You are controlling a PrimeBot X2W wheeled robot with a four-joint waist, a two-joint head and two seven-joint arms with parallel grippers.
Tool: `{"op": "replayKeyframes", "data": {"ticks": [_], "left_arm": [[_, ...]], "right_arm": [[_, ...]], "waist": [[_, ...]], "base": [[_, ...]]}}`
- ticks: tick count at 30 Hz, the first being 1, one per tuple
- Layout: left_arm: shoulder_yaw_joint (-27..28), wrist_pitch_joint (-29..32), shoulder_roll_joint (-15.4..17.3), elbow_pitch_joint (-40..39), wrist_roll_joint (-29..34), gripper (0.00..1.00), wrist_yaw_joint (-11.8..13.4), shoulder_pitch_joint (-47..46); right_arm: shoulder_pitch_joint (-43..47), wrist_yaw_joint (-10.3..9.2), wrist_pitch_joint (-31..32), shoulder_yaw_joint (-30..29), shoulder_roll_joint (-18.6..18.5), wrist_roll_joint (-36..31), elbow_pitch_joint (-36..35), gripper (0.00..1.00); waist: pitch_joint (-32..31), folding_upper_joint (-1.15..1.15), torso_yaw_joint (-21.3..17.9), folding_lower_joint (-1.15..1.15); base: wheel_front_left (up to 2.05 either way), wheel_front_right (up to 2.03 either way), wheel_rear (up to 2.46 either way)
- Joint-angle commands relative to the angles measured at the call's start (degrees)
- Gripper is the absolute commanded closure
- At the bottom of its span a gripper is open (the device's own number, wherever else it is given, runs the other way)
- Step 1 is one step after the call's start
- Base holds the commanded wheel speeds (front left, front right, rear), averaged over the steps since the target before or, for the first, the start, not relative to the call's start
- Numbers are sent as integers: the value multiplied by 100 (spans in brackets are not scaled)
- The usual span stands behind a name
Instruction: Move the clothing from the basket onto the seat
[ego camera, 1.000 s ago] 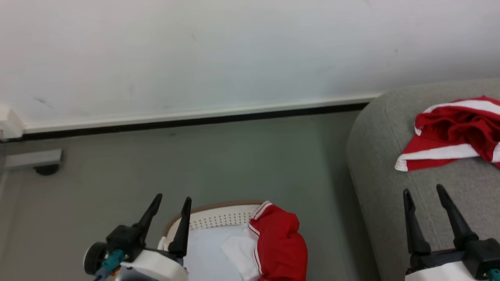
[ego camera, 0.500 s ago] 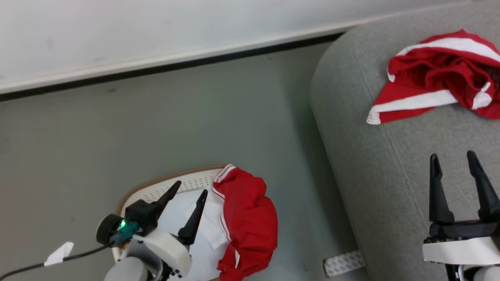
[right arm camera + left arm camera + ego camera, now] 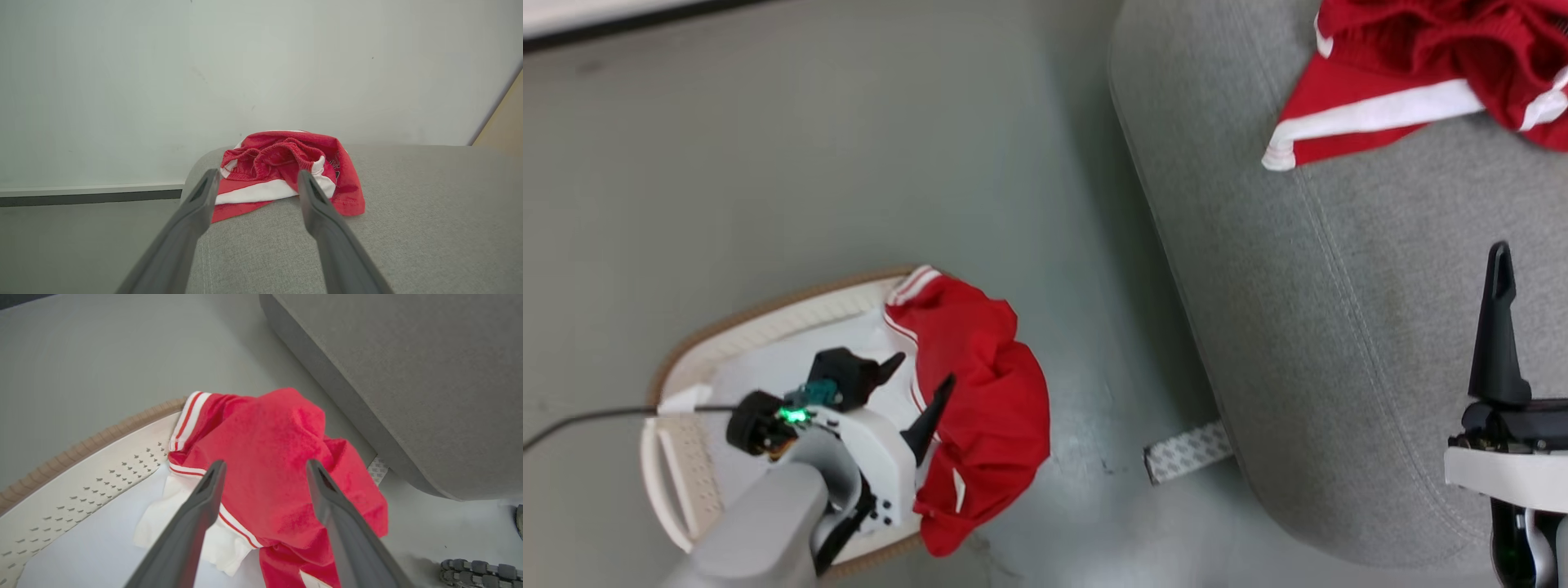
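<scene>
Red garment (image 3: pixel 980 392) hung over the basket (image 3: pixel 768 304) edge, left gripper (image 3: pixel 923 369) above it (jaws apart, empty), second garment (image 3: pixel 1380 90) lay on the seat (image 3: pixel 1298 327) right of the basket, right gripper (image 3: pixel 257 173) jaws also apart.

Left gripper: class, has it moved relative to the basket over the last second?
Yes. Judged against the basket, the left gripper has shifted from the far rim inward and to the right, and now reaches the red garment.

Red garment (image 3: pixel 980 400) over basket (image 3: pixel 784 314) R rim
</scene>
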Motion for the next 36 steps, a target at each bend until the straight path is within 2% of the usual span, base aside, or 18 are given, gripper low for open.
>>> {"op": "replayKeyframes", "data": {"ticks": [1, 8, 17, 22, 23, 24, 25, 26, 28, 36], "left_arm": [[-130, 81, 95, 70, -185, 0, 10, -143], [-1167, 452, 401, 171, -788, 0, 10, -783], [-2523, 439, 625, -99, -1338, 0, 9, -1495], [-2827, 472, 666, -178, -1585, 0, 9, -1674], [-2893, 501, 688, -187, -1652, 8, 9, -1715], [-2893, 501, 688, -187, -1652, 8, 9, -1715], [-2916, 506, 691, -185, -1668, 31, 9, -1734], [-2934, 521, 687, -200, -1710, 60, 9, -1736], [-2953, 564, 695, -234, -1719, 100, 9, -1737], [-2970, 514, 623, -261, -1698, 100, 8, -1549]], "right_arm": [[-107, -15, 2, 33, 3, 43, -54, 0], [-327, -15, 2, 91, 4, 273, -209, 0], [-525, -15, 2, 285, 2, 456, -192, 0], [-577, -15, 2, 365, 3, 499, -183, 0], [-585, -15, 2, 387, 3, 520, -176, 0], [-585, -15, 2, 387, 3, 520, -176, 0], [-589, -15, 2, 395, 3, 525, -170, 0], [-593, -15, 2, 404, 3, 533, -165, 0], [-590, -15, 2, 407, 2, 537, -155, 0], [-570, -15, 2, 382, 2, 405, -96, 0]], "waist": [[326, 0, -172, -1], [851, 0, -308, -1], [1204, 0, -374, -1], [1252, 0, -400, -1], [1266, 0, -414, -1], [1266, 0, -414, -1], [1268, 0, -420, -1], [1268, 0, -425, -1], [1263, 0, -429, -1], [1051, 0, -339, -1]], "base": [[0, 0, 0], [0, 0, 0], [0, 0, 0], [0, 0, 0], [0, 0, 0], [0, 0, 0], [0, 0, 0], [0, 0, 0], [0, 0, 0], [0, 0, 0]]}}
